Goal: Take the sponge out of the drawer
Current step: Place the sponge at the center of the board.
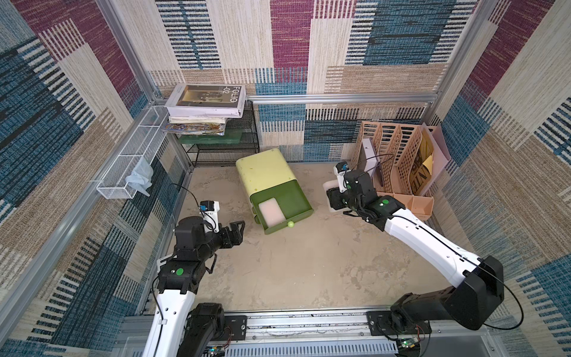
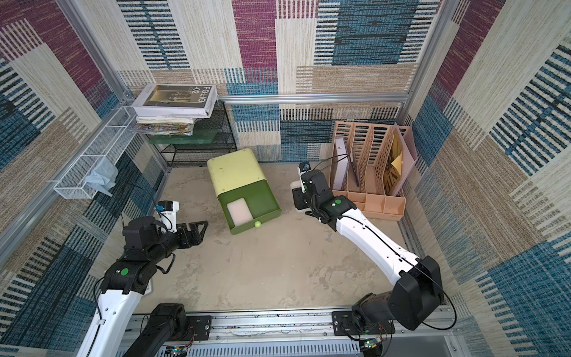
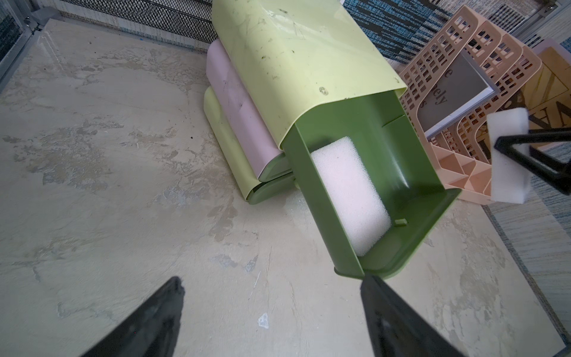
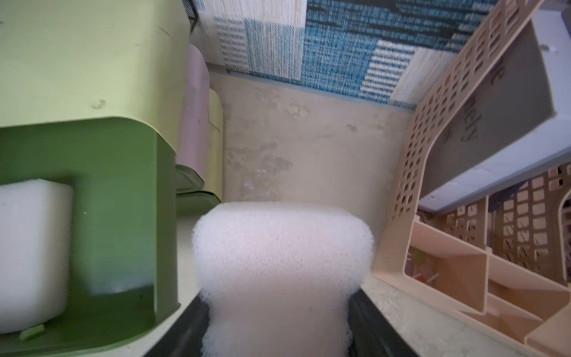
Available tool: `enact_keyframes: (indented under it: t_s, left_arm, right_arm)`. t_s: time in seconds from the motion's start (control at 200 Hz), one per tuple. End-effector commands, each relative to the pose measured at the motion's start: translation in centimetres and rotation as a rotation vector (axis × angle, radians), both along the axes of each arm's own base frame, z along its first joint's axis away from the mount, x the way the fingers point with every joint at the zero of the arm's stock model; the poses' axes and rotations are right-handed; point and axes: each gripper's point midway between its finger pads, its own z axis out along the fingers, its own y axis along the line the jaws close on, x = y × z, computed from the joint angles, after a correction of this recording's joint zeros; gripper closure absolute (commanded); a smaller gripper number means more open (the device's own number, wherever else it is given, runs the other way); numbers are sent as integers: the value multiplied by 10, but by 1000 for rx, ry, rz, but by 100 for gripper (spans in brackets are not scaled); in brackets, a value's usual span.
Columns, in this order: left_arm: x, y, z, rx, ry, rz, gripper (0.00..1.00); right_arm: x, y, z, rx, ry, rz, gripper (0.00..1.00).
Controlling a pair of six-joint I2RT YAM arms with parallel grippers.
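Note:
The dark green drawer stands pulled out of the top of a light green drawer unit. One white sponge lies flat inside it, against one side wall. My right gripper is shut on another white sponge. It holds that sponge above the table, between the drawer and the peach organizer. My left gripper stays open and empty, high over the table just left of the drawer's front corner.
A peach file organizer with books stands close behind my right gripper. At the back left, a black mesh shelf carries stacked books. A white wire basket hangs on the left wall. Bare table lies in front of the drawer.

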Motion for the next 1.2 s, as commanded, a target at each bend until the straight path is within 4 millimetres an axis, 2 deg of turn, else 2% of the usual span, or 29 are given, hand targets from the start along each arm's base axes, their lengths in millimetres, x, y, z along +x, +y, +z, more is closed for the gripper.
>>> enact_keyframes:
  t_s: [0.0, 0.361, 0.501, 0.811, 1.192]
  left_arm:
    - [2, -1, 6, -4, -21, -8, 8]
    - [2, -2, 5, -4, -20, -10, 8]
    - [2, -2, 6, -5, -21, -9, 8]
    - [2, -2, 6, -7, -21, -12, 8]
    - [2, -3, 6, -9, -21, -16, 8]
  right_arm:
    - [3, -4, -10, 49, 23, -2, 40]
    - [14, -19, -83, 29, 172, -46, 39]
    - [22, -22, -105, 8, 212, -64, 39]
    - [31, -21, -137, -19, 274, -85, 37]
    - [26, -17, -176, -60, 363, -97, 34]
